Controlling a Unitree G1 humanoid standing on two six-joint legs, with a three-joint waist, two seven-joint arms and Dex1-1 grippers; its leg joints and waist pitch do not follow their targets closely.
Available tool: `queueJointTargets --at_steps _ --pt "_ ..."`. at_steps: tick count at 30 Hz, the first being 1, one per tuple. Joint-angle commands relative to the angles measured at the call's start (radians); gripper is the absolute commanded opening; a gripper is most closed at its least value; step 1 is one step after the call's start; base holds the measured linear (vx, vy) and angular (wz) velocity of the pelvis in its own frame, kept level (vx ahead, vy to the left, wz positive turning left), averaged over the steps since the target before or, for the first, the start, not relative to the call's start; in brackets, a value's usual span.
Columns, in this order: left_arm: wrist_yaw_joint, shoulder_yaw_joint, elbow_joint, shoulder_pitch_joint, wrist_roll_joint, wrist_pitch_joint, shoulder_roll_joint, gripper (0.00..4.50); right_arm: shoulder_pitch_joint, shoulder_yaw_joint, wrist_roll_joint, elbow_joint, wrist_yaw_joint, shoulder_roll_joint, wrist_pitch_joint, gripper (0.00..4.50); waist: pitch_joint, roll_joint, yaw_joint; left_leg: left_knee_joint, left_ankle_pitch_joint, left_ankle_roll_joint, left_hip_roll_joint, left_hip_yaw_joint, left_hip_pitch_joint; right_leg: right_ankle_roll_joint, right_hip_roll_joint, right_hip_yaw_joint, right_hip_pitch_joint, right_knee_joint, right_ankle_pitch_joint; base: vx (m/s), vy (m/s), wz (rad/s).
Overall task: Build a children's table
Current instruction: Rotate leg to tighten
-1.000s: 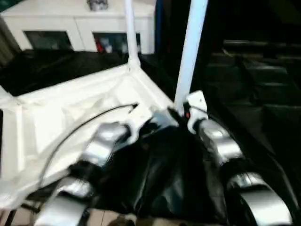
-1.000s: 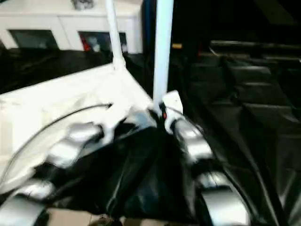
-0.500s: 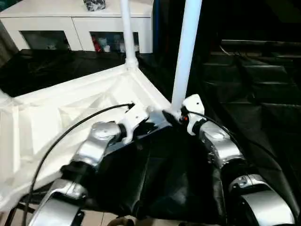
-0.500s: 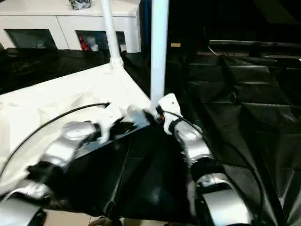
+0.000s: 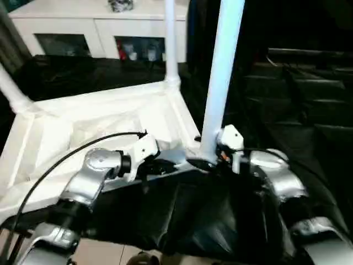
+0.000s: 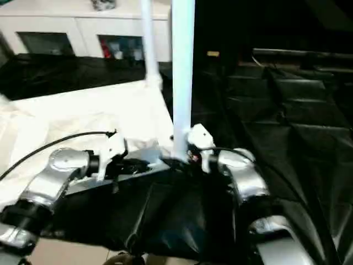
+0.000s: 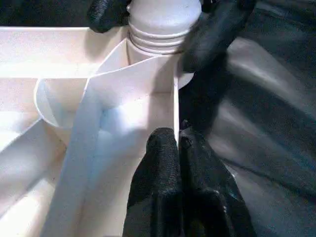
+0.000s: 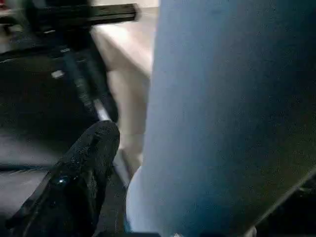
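Closest to me, my left gripper (image 7: 173,143) has its jaws pressed together, tips resting at the near rim of the upturned tabletop (image 5: 83,127), which lies on black sheeting (image 5: 309,138). Just beside it, my right gripper (image 5: 212,163) has its jaws spread around the base of the near leg (image 5: 220,77), which stands upright in the corner socket. Farther back, a second leg (image 5: 170,41) rises from the far corner, a third (image 5: 11,88) from the far left corner. Behind stands a white cabinet (image 5: 94,27).
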Motion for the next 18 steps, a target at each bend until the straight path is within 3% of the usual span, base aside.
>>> queueJointTargets --at_steps 1,12,18 --pt "-0.009 0.028 -0.079 -0.036 -0.063 -0.035 0.003 0.0 0.02 0.063 0.009 -0.042 0.093 -0.001 0.02 3.7 -0.07 -0.012 -0.002 -0.077 -0.245 0.061 0.076 -0.031 0.028 -0.251 -0.067 0.05 0.038 -0.069 -0.231 0.0 0.0 0.0" --pt "-0.067 0.031 -0.131 0.003 -0.091 -0.007 0.048 0.0 0.044 0.07 0.04 -0.125 0.173 -0.035 0.098 2.96 -0.072 -0.014 0.0 -0.077 -0.217 0.057 0.074 -0.032 0.027 -0.249 -0.066 0.05 0.038 -0.066 -0.214 0.0 0.0 0.0" --pt "-0.024 0.037 -0.114 -0.007 -0.079 -0.01 0.029 0.0 0.045 0.055 0.027 -0.109 0.101 0.001 0.1 2.67 -0.072 -0.015 -0.001 -0.077 -0.216 0.051 0.074 -0.032 0.027 -0.249 -0.068 0.051 0.038 -0.067 -0.222 0.0 0.0 0.0"
